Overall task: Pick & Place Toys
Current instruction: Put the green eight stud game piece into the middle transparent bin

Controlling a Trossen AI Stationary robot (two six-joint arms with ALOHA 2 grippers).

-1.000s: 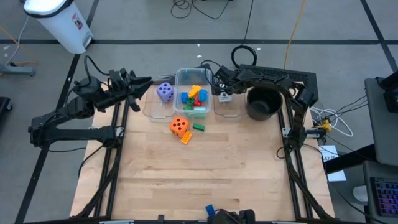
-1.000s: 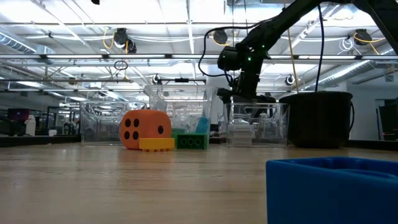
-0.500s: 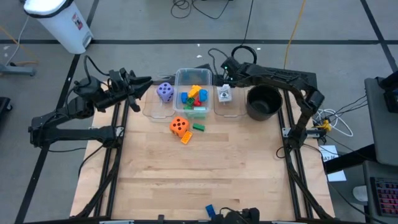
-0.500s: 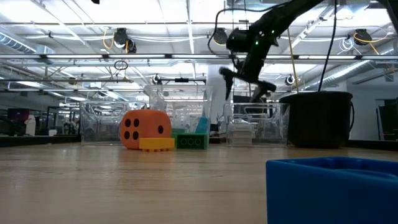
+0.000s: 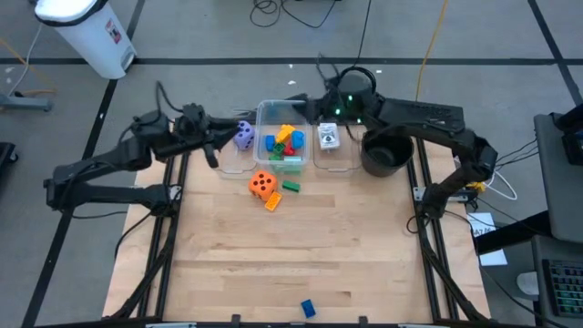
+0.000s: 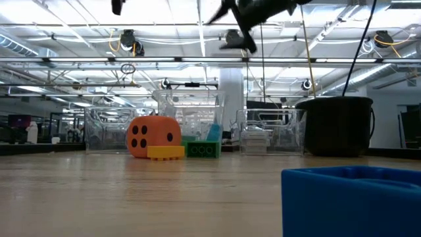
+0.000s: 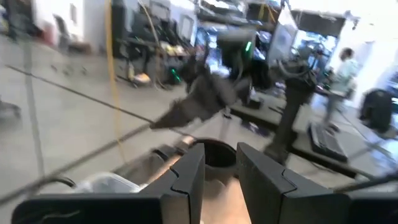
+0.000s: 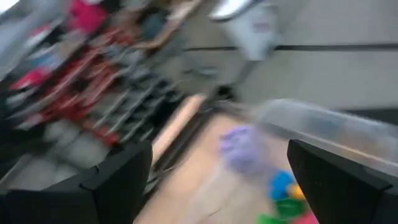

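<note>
Toys sit in the upper middle of the high view, along the table's [image 5: 273,264] far edge. Middle tub [image 5: 284,137] holds a mix of blue, green, yellow and red blocks [image 5: 284,144]. Purple die [image 5: 243,135] sits in the tub [image 5: 232,150] to its left. White card [image 5: 329,138] lies in the tub [image 5: 335,150] to its right. Orange die [image 5: 262,185] stands on the bare wood just in front of the middle tub, with a green block [image 5: 291,187] beside it and a yellow block [image 5: 272,202] touching its lower side. In the low view the same die [image 6: 152,137] stands left of centre, yellow block [image 6: 165,153] in front, green block [image 6: 202,149] to its right. One blue block [image 5: 307,309] lies alone at the bottom centre, well apart from the rest. Black pot [image 5: 385,151] stands right of the card tub.

Right gripper [image 5: 326,89] is above the far edge, upper centre, jaws spread wide and holding nothing; its wrist view is blurred but shows both fingers far apart. Left gripper [image 5: 219,146] is at upper left, just beside the purple die; its fingers [image 7: 186,180] stand close with a narrow gap, nothing seen between them.
</note>
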